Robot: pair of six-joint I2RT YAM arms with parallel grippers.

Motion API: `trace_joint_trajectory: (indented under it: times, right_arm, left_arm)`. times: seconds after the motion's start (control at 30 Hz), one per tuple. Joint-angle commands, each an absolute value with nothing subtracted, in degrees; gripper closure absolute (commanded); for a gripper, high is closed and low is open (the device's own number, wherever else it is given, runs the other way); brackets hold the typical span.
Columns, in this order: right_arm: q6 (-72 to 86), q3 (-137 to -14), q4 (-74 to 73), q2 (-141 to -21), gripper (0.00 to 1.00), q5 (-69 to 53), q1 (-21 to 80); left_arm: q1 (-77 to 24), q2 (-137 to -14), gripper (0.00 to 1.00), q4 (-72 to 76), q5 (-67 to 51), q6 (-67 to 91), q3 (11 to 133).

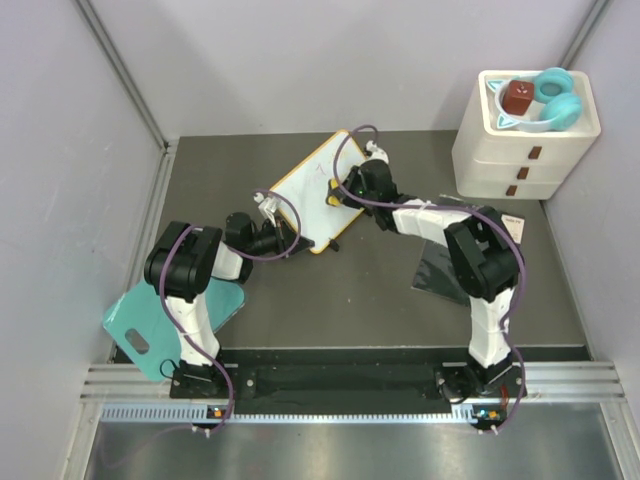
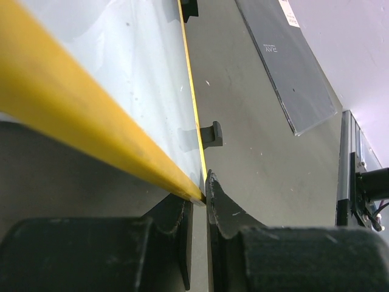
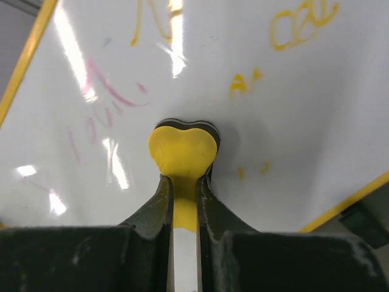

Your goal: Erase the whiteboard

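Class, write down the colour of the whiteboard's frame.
Yellow-orange; the whiteboard frame shows best in the left wrist view.

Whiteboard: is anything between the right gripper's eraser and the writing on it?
Nothing visible. The yellow eraser, held in the right gripper, sits on the whiteboard, with bare surface between it and the orange marks. The left gripper clamps the board's edge.

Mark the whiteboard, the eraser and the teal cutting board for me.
whiteboard (image 1: 305,190): top external view, bare white face.
yellow eraser (image 3: 182,151): right wrist view, heart-shaped top.
teal cutting board (image 1: 125,318): top external view, face above the handle slot.
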State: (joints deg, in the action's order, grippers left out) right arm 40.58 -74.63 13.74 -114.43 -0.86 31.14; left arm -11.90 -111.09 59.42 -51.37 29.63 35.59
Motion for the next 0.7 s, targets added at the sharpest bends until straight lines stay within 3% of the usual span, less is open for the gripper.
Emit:
trace_joint_trajectory:
  times: [0.0,0.37,0.67]
  right_arm:
    - [38.06,-79.44,7.31,-118.03,1.0,-5.1,39.99]
    - [35.24,-98.42,-4.04,-124.62,1.0,-4.92,42.8]
    - [37.09,-99.06,-6.94,-125.95,1.0,-0.18,36.05]
  left_arm:
    - [-15.29,-110.92,1.0,53.26,-60.82,23.64,34.63]
    - [-15.56,-110.66,1.0,52.3,-60.56,22.85,34.72]
    - [-15.73,-110.3,1.0,51.68,-60.56,22.5,34.63]
